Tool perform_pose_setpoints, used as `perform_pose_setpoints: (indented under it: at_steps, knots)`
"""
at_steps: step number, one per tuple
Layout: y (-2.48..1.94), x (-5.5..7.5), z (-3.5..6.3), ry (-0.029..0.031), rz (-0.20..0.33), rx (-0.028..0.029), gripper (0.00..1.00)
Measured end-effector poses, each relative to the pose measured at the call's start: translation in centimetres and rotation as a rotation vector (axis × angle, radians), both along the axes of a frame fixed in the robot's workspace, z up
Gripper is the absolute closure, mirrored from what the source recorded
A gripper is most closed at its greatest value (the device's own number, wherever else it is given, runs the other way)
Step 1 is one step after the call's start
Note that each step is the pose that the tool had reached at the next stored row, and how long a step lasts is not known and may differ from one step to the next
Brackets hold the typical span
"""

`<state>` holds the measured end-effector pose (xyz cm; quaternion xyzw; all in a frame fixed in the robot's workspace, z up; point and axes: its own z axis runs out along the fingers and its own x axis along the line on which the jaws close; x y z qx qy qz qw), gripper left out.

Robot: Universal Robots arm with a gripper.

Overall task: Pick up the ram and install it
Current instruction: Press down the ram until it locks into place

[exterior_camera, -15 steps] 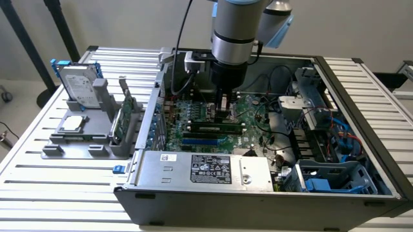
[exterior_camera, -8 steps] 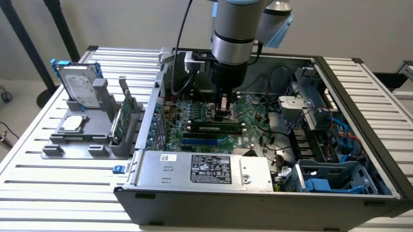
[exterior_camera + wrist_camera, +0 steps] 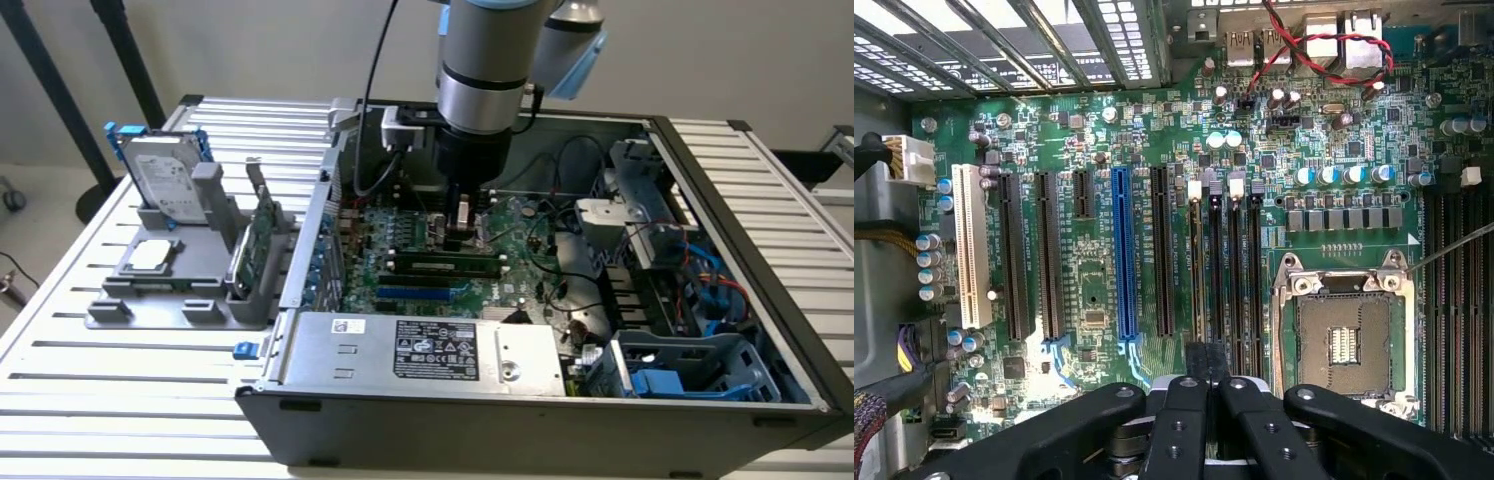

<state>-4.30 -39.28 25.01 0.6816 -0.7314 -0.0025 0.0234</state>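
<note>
Ram (image 3: 441, 265): long, thin green stick with a row of dark chips. Stands on its long edge on the motherboard (image 3: 400, 240) inside the open computer case (image 3: 534, 425), running along the memory slots (image 3: 1226, 280). Sits directly under the gripper and just above the grey power supply (image 3: 427, 350) in the exterior view. Cannot tell whether fully seated in its slot.

Gripper (image 3: 462, 235): lowered into the case on the arm, fingers (image 3: 1179, 430) drawn together with no gap. Tips over the near end of the memory slots, beside the empty processor socket (image 3: 1344, 340). Short dark edge showing just beyond the tips in the wrist view; not pinched.

Motherboard, other items: one blue expansion slot (image 3: 1122, 250), one white slot (image 3: 972, 245), several black ones.

Grey holder (image 3: 174, 290), at the exterior view's left on the slatted table (image 3: 120, 400): carries a silver hard drive (image 3: 167, 180), upright, and a green expansion card (image 3: 260, 235), on edge.
</note>
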Motion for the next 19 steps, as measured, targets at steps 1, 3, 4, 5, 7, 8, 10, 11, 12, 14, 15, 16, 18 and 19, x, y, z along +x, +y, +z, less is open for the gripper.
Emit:
perform_pose_setpoints:
  at_steps: [1, 3, 4, 5, 7, 8, 10, 11, 12, 14, 15, 16, 18, 19]
  knots:
    - [0.00, 0.0, 0.00, 0.0000, 0.000, 0.0000, 0.89]
    - [0.00, 0.0, 0.00, 0.0000, 0.000, 0.0000, 0.89]
    - [0.00, 0.0, 0.00, 0.0000, 0.000, 0.0000, 0.89]
    - [0.00, 0.0, 0.00, -0.0001, 0.000, 0.0001, 0.89]
    - [0.08, -0.1, -0.10, -0.0041, 0.000, -0.0001, 0.89]
    - [0.14, -0.2, -0.20, -0.0057, 0.000, -0.0001, 0.89]
    - [0.23, -0.3, -0.44, -0.0097, 0.001, 0.0000, 0.89]
    - [0.25, -0.3, -0.56, -0.0111, 0.002, 0.0001, 0.89]
    - [0.26, -0.3, -0.66, -0.0119, 0.003, 0.0000, 0.89]
    - [0.29, -0.3, -0.81, -0.0131, 0.005, 0.0000, 0.89]
    - [0.31, -0.3, -0.89, -0.0140, 0.006, 0.0000, 0.89]
    - [0.32, -0.3, -0.96, -0.0148, 0.007, 0.0001, 0.89]
    - [0.33, -0.4, -1.09, -0.0156, 0.010, 0.0001, 0.89]
    - [0.34, -0.4, -1.14, -0.0159, 0.012, 0.0001, 0.89]
